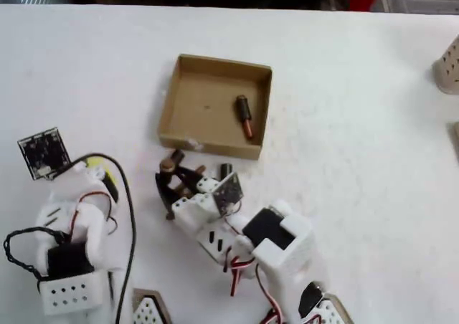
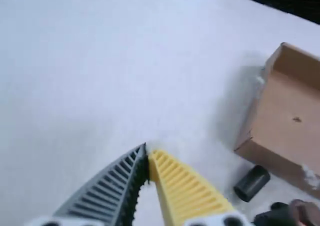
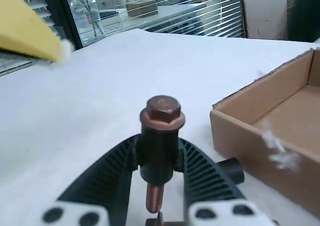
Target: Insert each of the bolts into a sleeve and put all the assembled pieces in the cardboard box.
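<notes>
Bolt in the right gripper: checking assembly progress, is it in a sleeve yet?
In. The bolt sits through the black sleeve, head above, threads below, clamped in the right gripper.

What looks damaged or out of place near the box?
The cardboard box is frayed at its front wall, where white fluff hangs from the cardboard. A loose black sleeve lies on its side on the table just outside that wall. Nothing else stands out.
</notes>
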You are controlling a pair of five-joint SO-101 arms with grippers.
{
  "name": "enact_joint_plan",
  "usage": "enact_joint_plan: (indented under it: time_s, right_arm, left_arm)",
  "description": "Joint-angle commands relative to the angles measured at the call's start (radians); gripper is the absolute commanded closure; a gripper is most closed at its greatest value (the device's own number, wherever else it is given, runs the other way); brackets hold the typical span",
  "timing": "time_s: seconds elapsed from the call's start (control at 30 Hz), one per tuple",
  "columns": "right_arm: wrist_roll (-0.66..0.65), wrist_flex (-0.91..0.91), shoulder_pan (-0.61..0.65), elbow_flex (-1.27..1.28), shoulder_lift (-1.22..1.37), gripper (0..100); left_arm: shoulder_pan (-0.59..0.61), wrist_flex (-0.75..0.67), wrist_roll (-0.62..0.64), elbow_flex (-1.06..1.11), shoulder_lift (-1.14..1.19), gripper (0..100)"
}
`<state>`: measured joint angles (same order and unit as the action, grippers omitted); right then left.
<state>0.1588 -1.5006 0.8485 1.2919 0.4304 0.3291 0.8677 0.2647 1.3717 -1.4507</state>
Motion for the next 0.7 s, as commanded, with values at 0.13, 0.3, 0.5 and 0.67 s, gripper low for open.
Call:
enact_joint_plan:
  time_s: [0.13,0.3,0.5,0.67]
  right_arm:
    - [0.006,-0.002,-0.038,0.087,-0.183,98.2]
    - [0.006,-0.002,-0.116,0.118,-0.275,98.2]
    - [0.006,0.110,-0.179,0.121,-0.407,98.2]
    - [0.006,0.348,-0.206,0.118,-0.625,98.2]
  left_arm:
    - [0.036,-0.080,-0.057,0.138,-0.005,98]
    - [0.036,-0.080,-0.216,0.227,-0.005,98]
    - [0.004,-0.055,-0.272,0.241,-0.005,98]
    - [-0.090,0.021,-0.316,0.245,-0.005,98]
